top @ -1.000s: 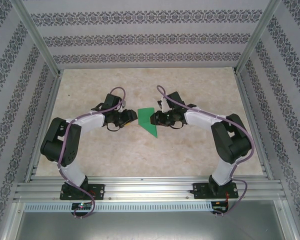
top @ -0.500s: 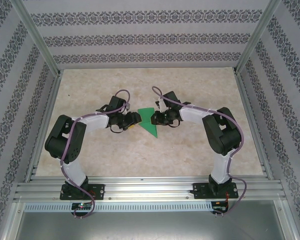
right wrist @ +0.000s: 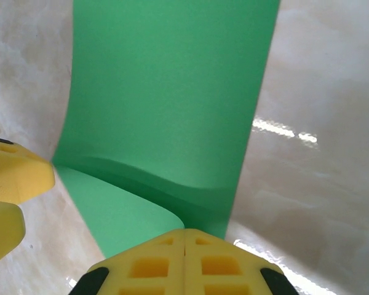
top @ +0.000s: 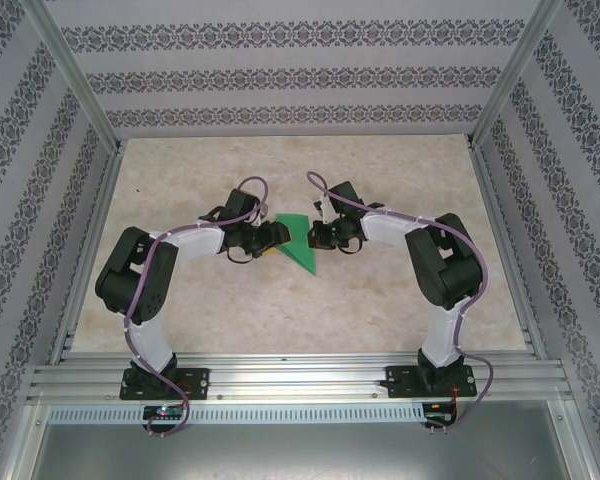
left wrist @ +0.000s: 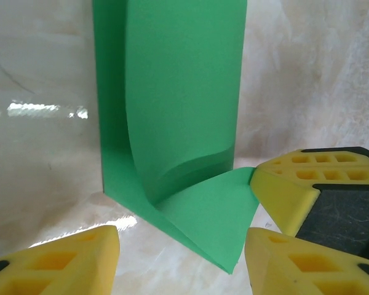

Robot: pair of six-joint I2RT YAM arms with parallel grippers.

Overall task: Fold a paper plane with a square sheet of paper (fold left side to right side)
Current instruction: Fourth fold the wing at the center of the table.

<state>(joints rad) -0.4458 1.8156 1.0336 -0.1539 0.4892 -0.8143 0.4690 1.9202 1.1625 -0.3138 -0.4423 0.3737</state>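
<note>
The paper (top: 298, 240) lies in the middle of the table (top: 380, 310), one edge curled up. The right claw (right wrist: 184, 238) pinches that edge (a thin hold); the left claw (left wrist: 181, 243) stands half-open alongside. Best carried over slowly, corners matched.

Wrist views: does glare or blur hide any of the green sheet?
Left wrist: white glare streaks on the table left of the sheet, which is sharp and evenly lit; right wrist: a bright glare patch on the table right of the sheet, none on it; top external: even light, no glare on the sheet.
</note>
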